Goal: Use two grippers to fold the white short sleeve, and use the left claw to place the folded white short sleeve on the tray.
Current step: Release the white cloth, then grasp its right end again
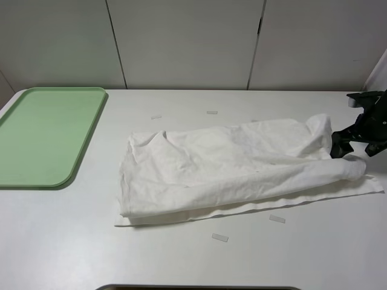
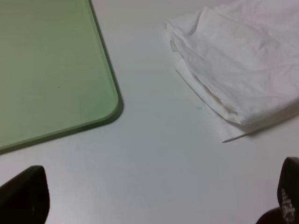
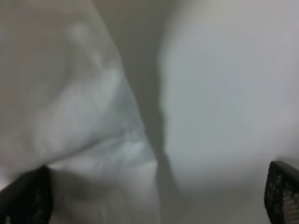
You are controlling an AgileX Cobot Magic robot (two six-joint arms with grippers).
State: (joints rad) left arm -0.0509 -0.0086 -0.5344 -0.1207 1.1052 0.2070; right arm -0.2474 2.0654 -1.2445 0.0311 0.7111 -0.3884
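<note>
While the white short sleeve (image 1: 242, 163) lies folded over on the table (image 1: 181, 260) near the tray (image 1: 42, 136), my right gripper (image 1: 341, 145) gapes at its end and my left gripper (image 2: 156, 200) hangs unclenched.

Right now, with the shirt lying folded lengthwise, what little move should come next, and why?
Probably the right tool should close on the right end of the white short sleeve. Its jaws stand open right beside that bunched-up end, and the shirt lies as a long strip that likely needs a crosswise fold before it goes on the tray.
</note>
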